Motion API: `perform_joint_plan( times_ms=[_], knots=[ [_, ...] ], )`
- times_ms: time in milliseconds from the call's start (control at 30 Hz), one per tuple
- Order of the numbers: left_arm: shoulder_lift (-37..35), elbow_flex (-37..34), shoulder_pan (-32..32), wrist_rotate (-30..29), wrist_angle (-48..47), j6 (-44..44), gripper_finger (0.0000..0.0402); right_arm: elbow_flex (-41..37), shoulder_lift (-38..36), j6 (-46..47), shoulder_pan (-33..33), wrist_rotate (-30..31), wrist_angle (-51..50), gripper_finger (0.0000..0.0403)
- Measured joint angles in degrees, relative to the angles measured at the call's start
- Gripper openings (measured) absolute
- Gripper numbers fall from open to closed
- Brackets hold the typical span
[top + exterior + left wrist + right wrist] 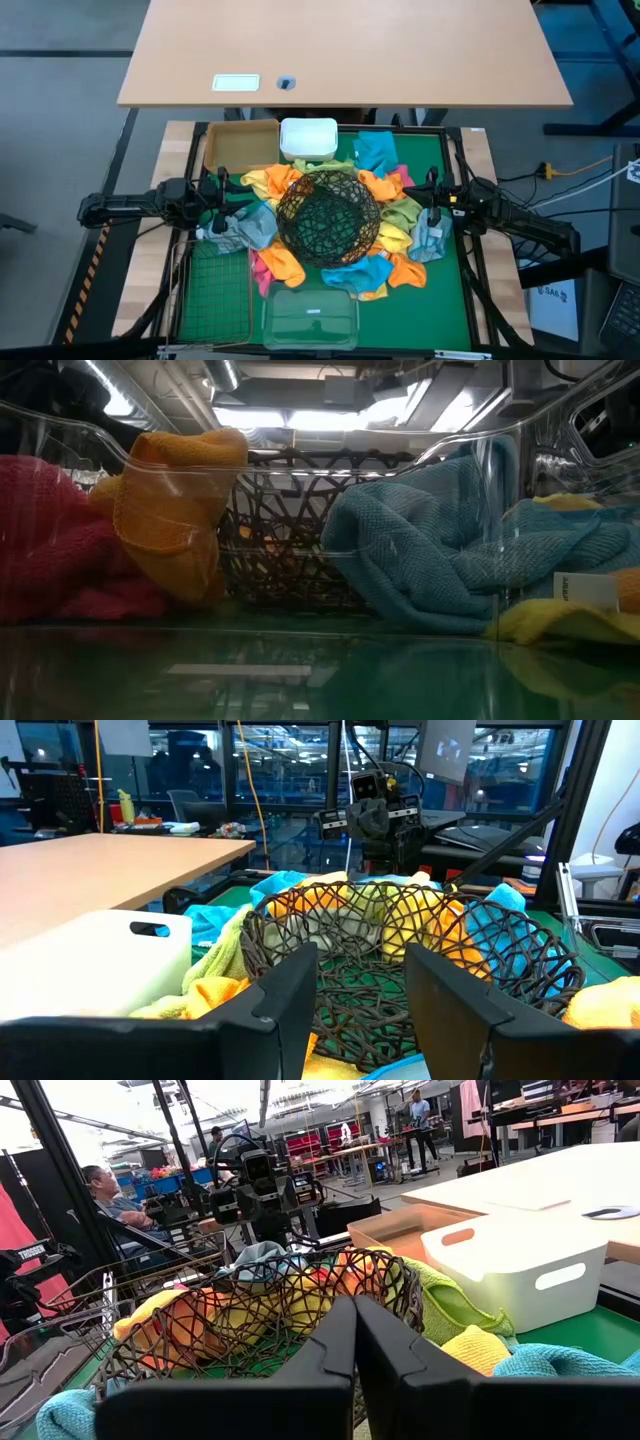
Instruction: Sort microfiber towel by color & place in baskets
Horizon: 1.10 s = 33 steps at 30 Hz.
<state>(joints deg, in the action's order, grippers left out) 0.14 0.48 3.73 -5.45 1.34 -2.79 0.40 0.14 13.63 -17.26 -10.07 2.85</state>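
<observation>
Towels [375, 272] lay unsorted around the black wire bowl [328, 217]; every basket looked empty, so sorting had barely begun. Left hand [222, 193] hung released beside the heap, right hand [432, 195] clenched on nothing.

wire bowl [328, 216] at mat centre, towels [392, 214] ringed around it, tub [308, 139] and tray [238, 147] behind, mesh basket [214, 287] front-left, clear box [310, 316] in front, 2 arms flanking

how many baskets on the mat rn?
5: black wire bowl centre; tan tray and white tub at back; copper mesh basket and clear box in front.
</observation>
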Motion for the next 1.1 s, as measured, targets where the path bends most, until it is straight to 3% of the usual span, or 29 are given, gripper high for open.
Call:
perform_joint_plan(
  times_ms=[1000,1100],
  knots=[
    [0.0,0.0,0.0,0.0,0.0,0.0,0.0145,0.0,0.0,0.0,0.0,-1.5,0.2,0.0005],
    [0.0,0.0,0.0,0.0,0.0,0.0,0.0145,0.0,0.0,1.7,0.0,-1.5,0.6,0.0021]
  ],
)
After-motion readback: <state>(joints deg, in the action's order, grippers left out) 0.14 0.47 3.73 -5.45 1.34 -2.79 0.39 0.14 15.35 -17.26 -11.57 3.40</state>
